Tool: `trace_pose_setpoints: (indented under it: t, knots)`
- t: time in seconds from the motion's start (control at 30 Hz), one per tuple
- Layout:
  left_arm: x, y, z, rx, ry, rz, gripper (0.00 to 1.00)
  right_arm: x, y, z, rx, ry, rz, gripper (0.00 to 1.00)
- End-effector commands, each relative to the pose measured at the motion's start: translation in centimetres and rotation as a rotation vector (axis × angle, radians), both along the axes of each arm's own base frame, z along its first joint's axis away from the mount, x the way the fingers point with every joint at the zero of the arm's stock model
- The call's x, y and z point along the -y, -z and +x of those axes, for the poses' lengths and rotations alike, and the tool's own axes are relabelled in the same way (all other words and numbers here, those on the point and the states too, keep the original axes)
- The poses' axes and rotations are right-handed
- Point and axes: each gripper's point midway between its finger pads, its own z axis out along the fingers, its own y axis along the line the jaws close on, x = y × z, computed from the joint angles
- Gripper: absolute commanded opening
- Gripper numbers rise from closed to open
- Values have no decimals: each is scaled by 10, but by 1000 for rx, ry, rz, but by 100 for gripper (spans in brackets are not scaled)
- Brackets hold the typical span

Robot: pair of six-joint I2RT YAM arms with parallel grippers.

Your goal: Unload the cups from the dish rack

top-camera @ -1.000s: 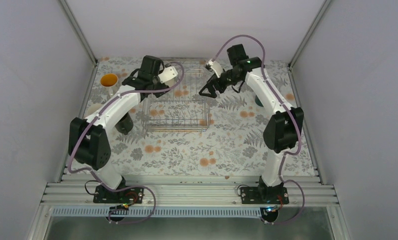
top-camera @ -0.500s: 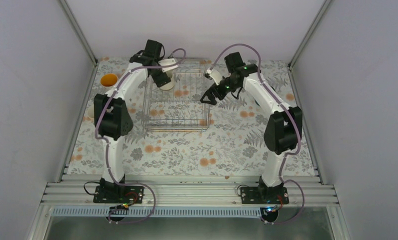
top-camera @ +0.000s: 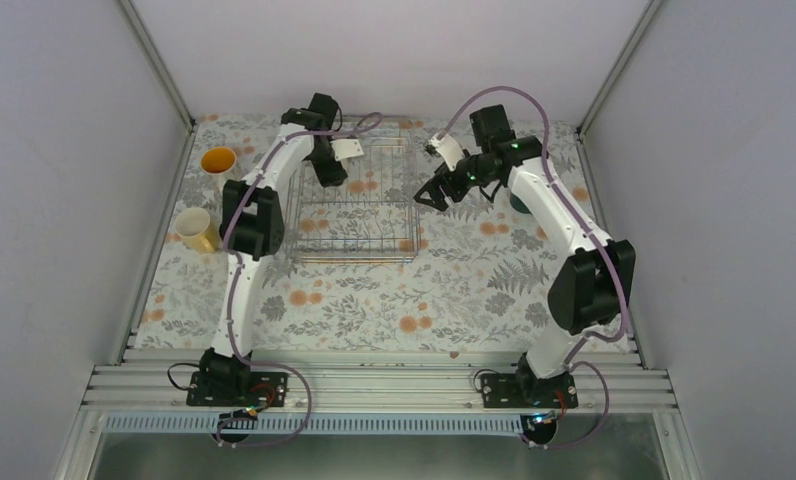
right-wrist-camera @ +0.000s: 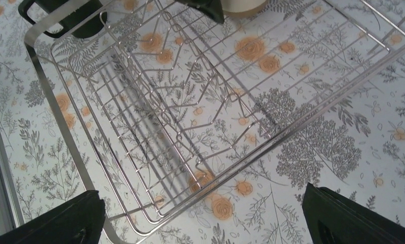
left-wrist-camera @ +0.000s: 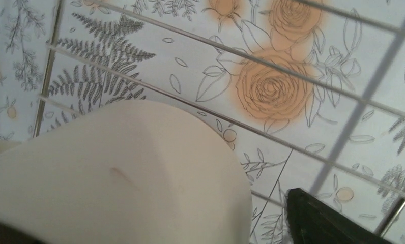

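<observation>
One floral-cloth table [top-camera: 374,300] carries everything. Dish rack [top-camera: 354,257] sits mid-table toward the far side, its wire floor bare except for one cup. Left arm [top-camera: 236,290] stretches along the rack's left side, and its elbow blocks the top view of the cloth by the rack's near-left corner. Right arm [top-camera: 564,215] bends in from the right. Left gripper [top-camera: 331,172] is down in the rack's far-left part, jaws apart around the pale cup [left-wrist-camera: 114,178]. Wrist view shows a gap between the one clear finger [left-wrist-camera: 322,221] and the cup wall, so it's not clamped on that side; the other side is hidden by the cup. Right gripper [top-camera: 426,195] hangs over the rack's right rim, spread wide, nothing in it. The raised wire dividers [right-wrist-camera: 190,81] lie between it and the pale cup. Four cups are out on the cloth. Yellow-orange cup [top-camera: 218,160] and tan cup [top-camera: 192,228] stand left of the rack, clear of it, the tan one just beside the left elbow. Black cup [right-wrist-camera: 86,23] is just outside a rack corner, seen only from the right wrist. Dark green cup [top-camera: 517,203] is right of the rack, mostly hidden behind the right arm.
</observation>
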Motion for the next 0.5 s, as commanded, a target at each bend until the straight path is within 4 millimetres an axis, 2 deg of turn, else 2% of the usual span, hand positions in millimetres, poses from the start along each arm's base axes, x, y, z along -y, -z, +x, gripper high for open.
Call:
trace_pose_setpoints:
  t: [0.0, 0.03, 0.1, 0.2, 0.27, 0.37, 0.47]
  knots:
    - [-1, -19, 2, 18, -11, -5, 67, 7, -4, -4, 33, 22, -1, 100]
    - [-3, -22, 1, 21, -13, -1, 63, 8, -2, -5, 30, 22, -1, 100]
    - [-6, -26, 1, 30, -20, 12, 52, 10, -12, -8, 60, 24, 11, 100]
    - [-10, -34, 3, 59, -51, 24, 17, 11, -16, -10, 64, 29, 9, 100]
    - [-10, -39, 3, 65, -63, 21, 3, 13, -19, -13, 74, 30, 10, 100]
    - [-9, -56, 4, 106, -89, 35, 3, 18, -26, -15, 110, 49, 10, 100]
    - [0, -89, 5, 194, -95, 51, 3, 27, -35, -15, 141, 83, 5, 100]
